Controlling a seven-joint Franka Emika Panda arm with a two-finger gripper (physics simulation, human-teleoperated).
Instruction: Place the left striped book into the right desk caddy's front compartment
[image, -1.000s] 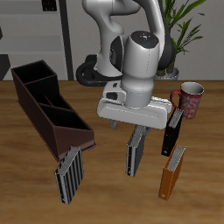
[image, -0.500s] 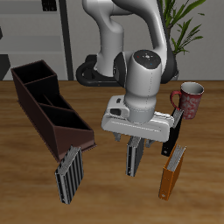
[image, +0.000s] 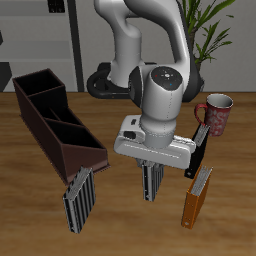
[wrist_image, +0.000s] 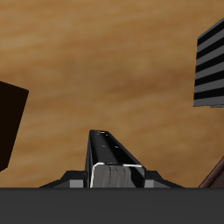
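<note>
Left striped book (image: 151, 182) under claw (image: 152, 163).

table (image: 40, 215) | caddy (image: 55, 122) | four books | mug (image: 217, 113)

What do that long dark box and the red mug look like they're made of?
The long dark box looks like matte wood or plastic: flat maroon-brown walls, no shine. The red mug seems glazed ceramic, given its pale inside; the simulator's render leaves both uncertain.

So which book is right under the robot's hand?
The left striped book, the muted grey one with fine stripes, standing directly beneath the gripper. The bolder striped book, orange book and black book stand off to the sides.
</note>
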